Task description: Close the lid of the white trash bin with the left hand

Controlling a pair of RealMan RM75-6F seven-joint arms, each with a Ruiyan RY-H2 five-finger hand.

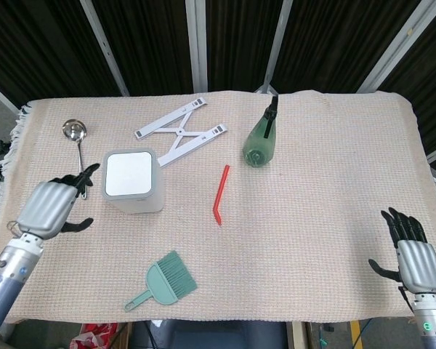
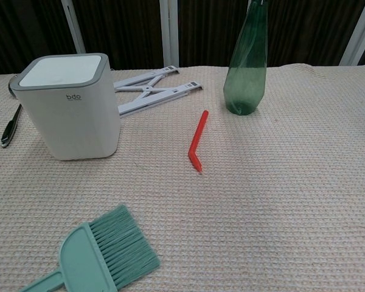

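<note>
**A:** Where is the white trash bin (image 1: 134, 181), and what state is it in?

**B:** It stands upright on the cloth-covered tabletop (image 1: 320, 196), toward the left edge and about midway between the near and far edges. Its lid (image 1: 129, 174) lies flat and level inside a grey rim. The chest view shows the same: the top sits flush, with no gap showing along the front.

**A:** And the left hand?

**B:** The left hand (image 1: 49, 208) hovers just to the left of the bin, apart from it, touching nothing. Its fingers (image 1: 83, 174) are spread loosely and released, holding nothing (only the head view shows this hand).

**A:** The right hand?

**B:** The right hand (image 1: 413, 259) hangs at the near right corner of the tabletop, well apart from everything, fingers splayed and empty.

**A:** So how far along is the job?

**B:** Judging by the flush lid and the free left hand, the closing looks done. Nothing seems left except perhaps drawing the arm away.

**A:** What else is on the tabletop?

**B:** A metal ladle (image 1: 76, 139) lies near the far left corner, a folding white stand (image 1: 182, 132) beyond the bin, a green spray bottle (image 1: 261, 139) toward the far middle, a red bent stick (image 1: 220, 193) near the centre, and a teal hand brush (image 1: 166, 280) by the near edge.
</note>
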